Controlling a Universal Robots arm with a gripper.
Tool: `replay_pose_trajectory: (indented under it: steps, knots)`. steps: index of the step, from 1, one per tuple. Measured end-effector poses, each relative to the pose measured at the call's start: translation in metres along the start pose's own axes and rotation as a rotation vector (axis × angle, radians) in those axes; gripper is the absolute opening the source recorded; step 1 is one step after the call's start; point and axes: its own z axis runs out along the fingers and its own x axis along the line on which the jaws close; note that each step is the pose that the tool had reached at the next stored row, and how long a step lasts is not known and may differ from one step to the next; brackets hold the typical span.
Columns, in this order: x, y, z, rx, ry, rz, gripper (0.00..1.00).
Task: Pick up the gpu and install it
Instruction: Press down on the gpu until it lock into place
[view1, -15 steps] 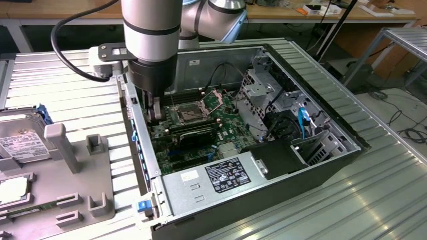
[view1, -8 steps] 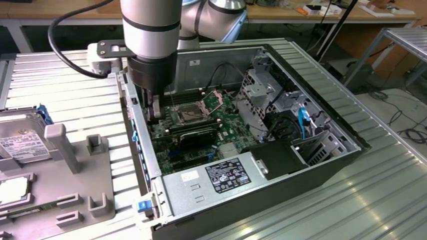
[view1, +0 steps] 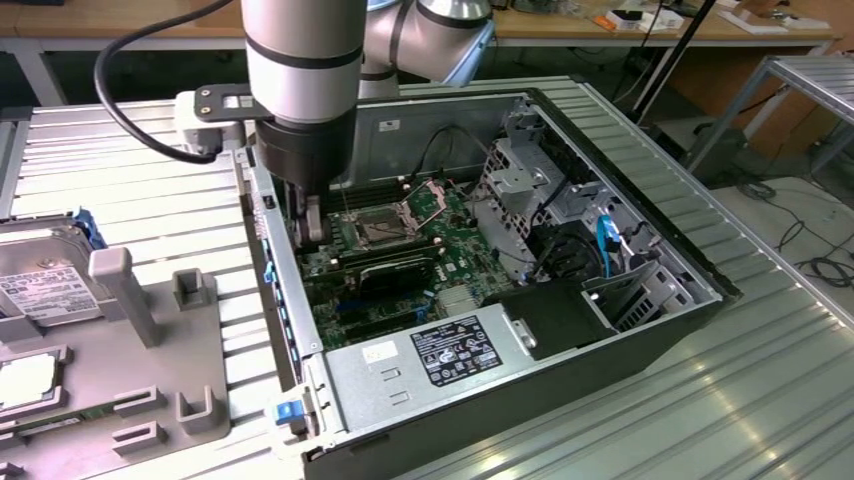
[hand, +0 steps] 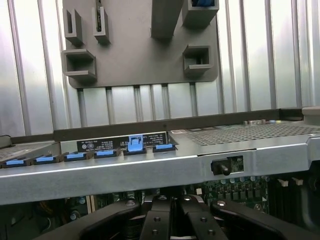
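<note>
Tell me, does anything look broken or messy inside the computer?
Nothing stands out. The gripper is shut and reaches down inside the open computer case, just above the green motherboard. The grey holder tray beside the case sits flat.

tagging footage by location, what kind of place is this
Probably a robotics lab or workshop: an open black desktop computer case lies on a ribbed metal bench, with a grey moulded parts fixture and a cluttered wooden bench behind.

The black end effector (hand: 172, 220), fingers together, sits below the grey metal case rim (hand: 150, 172) with blue clips (hand: 135, 144).
</note>
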Motion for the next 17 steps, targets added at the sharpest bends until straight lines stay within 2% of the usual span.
replay_pose_trajectory:
  steps: [3,8,12,13,14,15,16,17]
  knots:
    - [0.0018,0.0000,-0.0001,0.0002,0.0015,0.001,0.11]
    - [0.0050,0.0017,-0.0001,0.0008,0.0082,0.001,0.11]
    - [0.0003,0.0021,0.0001,0.0010,0.0080,0.007,0.11]
    - [-0.0002,0.0021,0.0000,0.0003,0.0097,0.010,0.11]
    - [-0.0003,0.0021,-0.0003,-0.0010,0.0150,0.011,0.11]
    - [-0.0003,0.0022,-0.0006,-0.0019,0.0253,0.012,0.11]
    - [-0.0003,0.0021,-0.0009,-0.0013,0.0509,0.012,0.11]
    - [-0.0002,0.0021,-0.0009,-0.0013,0.0516,0.012,0.11]
